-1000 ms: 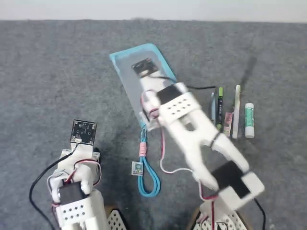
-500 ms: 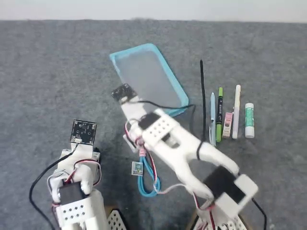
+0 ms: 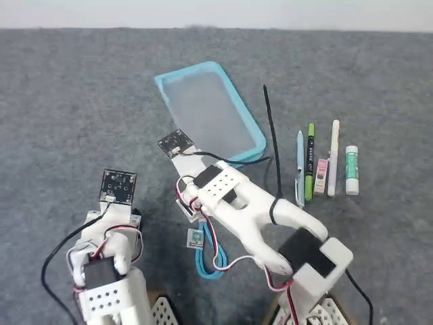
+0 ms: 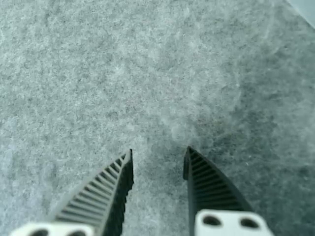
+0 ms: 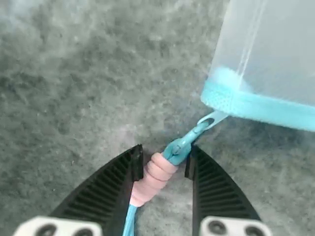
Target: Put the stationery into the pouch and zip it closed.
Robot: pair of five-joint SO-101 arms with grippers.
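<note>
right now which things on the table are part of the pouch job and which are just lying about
Part of the job: pouch, zipper pull and pink bead between the open jaws of the right gripper, blue pen, green marker, cream pen, pink eraser, glue stick.
Just lying about: grey mat, black cable, left gripper, open above the mat.

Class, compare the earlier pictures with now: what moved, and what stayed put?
The right pincer pulled back off the pouch towards its base and now straddles the zip pull, not yet gripped. Pouch, pens and left arm stayed put.
</note>
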